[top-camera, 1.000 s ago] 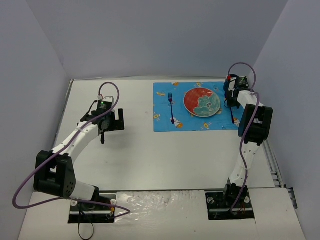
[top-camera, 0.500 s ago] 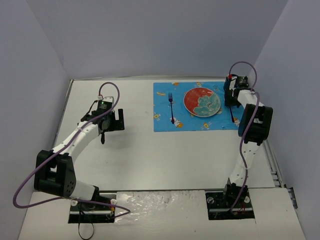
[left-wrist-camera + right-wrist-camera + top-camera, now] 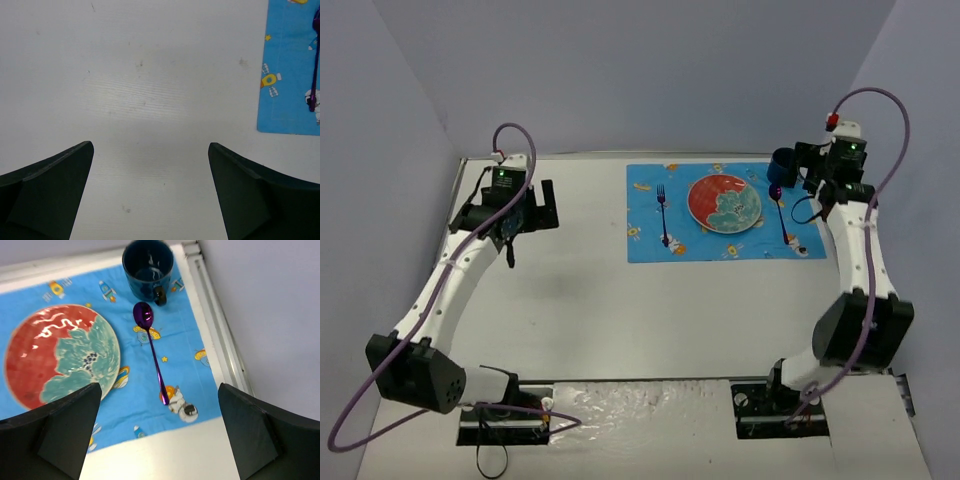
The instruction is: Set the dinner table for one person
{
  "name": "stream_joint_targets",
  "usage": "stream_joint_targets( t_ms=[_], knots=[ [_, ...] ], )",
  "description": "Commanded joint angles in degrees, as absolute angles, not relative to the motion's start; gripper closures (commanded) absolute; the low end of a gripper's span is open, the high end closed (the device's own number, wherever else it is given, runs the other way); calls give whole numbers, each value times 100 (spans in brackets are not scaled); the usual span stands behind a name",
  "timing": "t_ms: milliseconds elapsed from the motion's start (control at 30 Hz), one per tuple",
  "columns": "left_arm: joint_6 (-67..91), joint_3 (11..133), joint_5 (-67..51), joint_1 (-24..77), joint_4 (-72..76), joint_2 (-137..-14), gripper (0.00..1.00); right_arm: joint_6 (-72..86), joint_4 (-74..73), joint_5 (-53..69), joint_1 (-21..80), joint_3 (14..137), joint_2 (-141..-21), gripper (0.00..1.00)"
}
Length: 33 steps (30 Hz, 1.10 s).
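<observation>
Lying flat and white under everything, the dinner table carries a blue mat toward its far right corner. On the mat, fork, plate and spoon lie left to right, with a mug at the mat's far right corner. Both claws gape empty: the left gripper over bare table, the right gripper above the spoon

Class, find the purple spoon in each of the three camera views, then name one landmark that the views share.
Top external: the purple spoon lies upper right, just right of the plate.
Left wrist: not in it.
Right wrist: near the centre, its bowl just below the mug.
Shared landmark: the blue mat, seen in all three.
</observation>
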<state>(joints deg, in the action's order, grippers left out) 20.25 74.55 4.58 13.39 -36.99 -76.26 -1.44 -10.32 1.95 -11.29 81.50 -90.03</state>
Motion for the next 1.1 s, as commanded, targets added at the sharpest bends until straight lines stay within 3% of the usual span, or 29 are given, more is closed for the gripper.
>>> stream_joint_targets(
  t_ms=[0, 267, 600, 1067],
  knots=[
    [1896, 8298, 785, 1275, -4329, -7030, 3, 494, -940, 111, -1166, 7619, -7362, 0],
    [1594, 8779, 808, 1213, -4490, -6092, 3, 907, -1229, -563, -126, 7069, -5560, 0],
    [1347, 7608, 1281, 1204, -4165, -4625, 3, 919, -1564, -1630, 1219, 6512, -4174, 0],
    [1751, 6932, 1619, 1204, -4850, -3741, 3, 951, -1848, -2188, 1394, 6027, -2497, 0]
  ],
)
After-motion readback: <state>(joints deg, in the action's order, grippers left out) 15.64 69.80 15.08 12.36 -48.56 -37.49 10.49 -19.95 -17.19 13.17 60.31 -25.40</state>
